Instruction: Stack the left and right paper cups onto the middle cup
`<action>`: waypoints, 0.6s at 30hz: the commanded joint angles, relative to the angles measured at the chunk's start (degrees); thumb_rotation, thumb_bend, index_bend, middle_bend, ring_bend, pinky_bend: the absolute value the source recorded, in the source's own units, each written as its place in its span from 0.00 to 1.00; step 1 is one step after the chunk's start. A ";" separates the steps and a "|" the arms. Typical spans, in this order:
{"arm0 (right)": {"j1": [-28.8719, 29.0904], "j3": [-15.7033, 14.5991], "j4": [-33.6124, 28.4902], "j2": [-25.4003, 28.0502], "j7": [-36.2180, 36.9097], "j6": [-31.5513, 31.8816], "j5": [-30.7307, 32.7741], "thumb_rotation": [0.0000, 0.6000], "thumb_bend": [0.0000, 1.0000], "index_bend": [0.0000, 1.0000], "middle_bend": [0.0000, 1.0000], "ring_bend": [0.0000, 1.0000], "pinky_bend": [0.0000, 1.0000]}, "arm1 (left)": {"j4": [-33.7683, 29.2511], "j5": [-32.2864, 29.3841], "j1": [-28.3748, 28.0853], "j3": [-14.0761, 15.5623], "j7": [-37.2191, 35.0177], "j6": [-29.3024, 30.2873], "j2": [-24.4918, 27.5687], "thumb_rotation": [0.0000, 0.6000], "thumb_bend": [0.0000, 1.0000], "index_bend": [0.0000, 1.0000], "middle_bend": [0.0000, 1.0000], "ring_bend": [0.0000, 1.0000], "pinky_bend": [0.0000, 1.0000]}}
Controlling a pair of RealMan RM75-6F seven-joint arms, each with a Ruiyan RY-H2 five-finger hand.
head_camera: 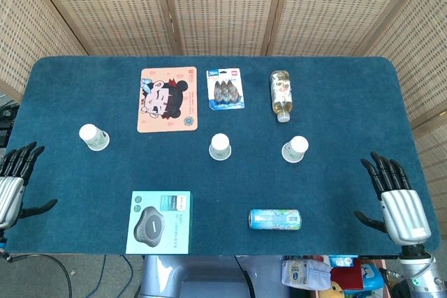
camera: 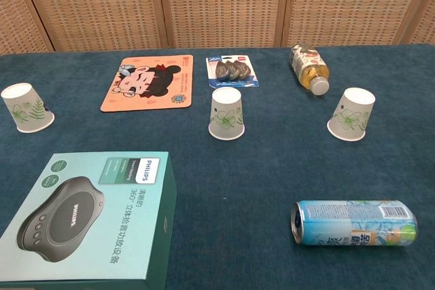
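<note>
Three white paper cups with green leaf prints stand upside down in a row on the blue table. The left cup [head_camera: 93, 137] [camera: 26, 107] is near the left side, the middle cup [head_camera: 220, 146] [camera: 225, 113] at the centre, the right cup [head_camera: 295, 149] [camera: 351, 114] further right. My left hand [head_camera: 15, 182] hovers at the table's front left corner, fingers spread, holding nothing. My right hand [head_camera: 392, 195] sits at the front right corner, fingers also spread and empty. Neither hand shows in the chest view.
A teal speaker box [head_camera: 160, 222] [camera: 88, 216] lies front left and a drink can [head_camera: 275, 219] [camera: 353, 223] on its side front right. Behind the cups lie a cartoon mat [head_camera: 167, 98], a blister pack [head_camera: 225, 88] and a bottle [head_camera: 281, 95].
</note>
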 commanded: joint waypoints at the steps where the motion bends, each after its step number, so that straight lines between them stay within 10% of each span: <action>1: 0.33 0.18 -0.10 -0.11 -0.34 -0.52 0.45 1.00 0.00 0.00 0.00 0.00 0.00 | 6.99 -4.58 -7.22 -4.08 -2.97 -9.02 -1.84 1.00 0.08 0.00 0.00 0.00 0.00; 18: 1.91 2.89 2.30 -0.80 -0.13 -4.08 8.53 1.00 0.00 0.00 0.00 0.00 0.00 | 35.54 -16.63 -24.09 -7.68 -0.14 -33.17 -20.63 1.00 0.08 0.09 0.20 0.18 0.24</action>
